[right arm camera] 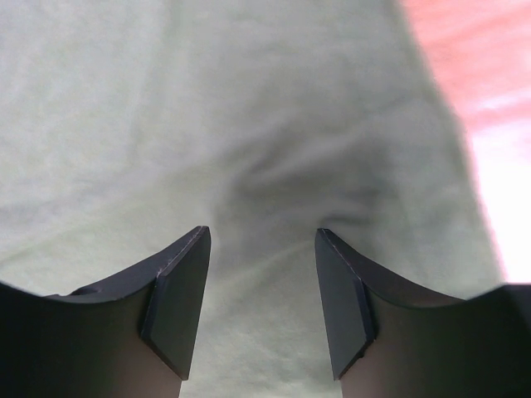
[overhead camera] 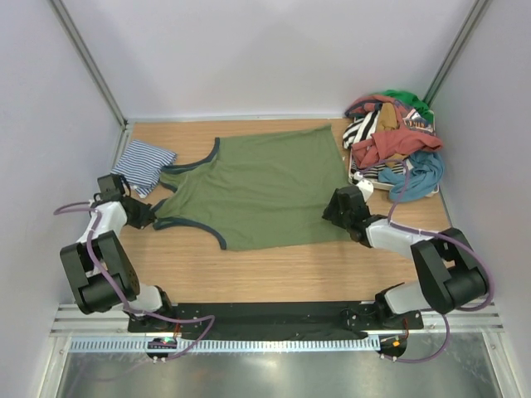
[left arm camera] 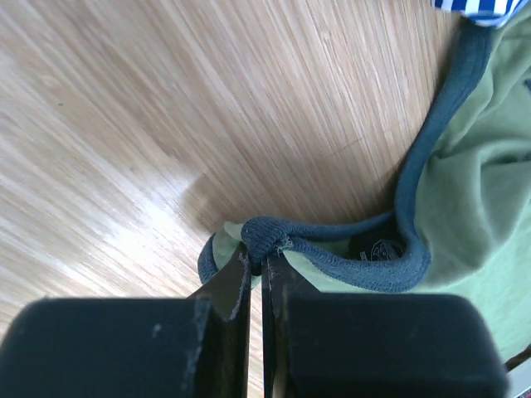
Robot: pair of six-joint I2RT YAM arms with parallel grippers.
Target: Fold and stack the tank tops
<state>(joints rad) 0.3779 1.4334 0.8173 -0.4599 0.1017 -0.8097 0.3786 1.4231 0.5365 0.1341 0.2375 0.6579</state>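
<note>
The olive green tank top (overhead camera: 257, 186) with navy trim lies spread flat across the middle of the table, straps to the left. My left gripper (overhead camera: 149, 214) is shut on the tip of its near shoulder strap (left arm camera: 332, 253); the bunched navy trim is pinched between the fingertips of that gripper (left arm camera: 259, 261). My right gripper (overhead camera: 332, 207) is open over the top's right hem, its fingers (right arm camera: 178, 298) apart astride a low wrinkle of green cloth (right arm camera: 249, 108). The striped tank top (overhead camera: 143, 163) lies folded at the left back, and its edge (left arm camera: 477, 7) shows beside the green cloth.
A heap of mixed clothes (overhead camera: 394, 141) sits in the back right corner. White walls and metal posts close in the wooden table (overhead camera: 274, 274) on three sides. Bare wood (left arm camera: 166, 124) lies left of the strap.
</note>
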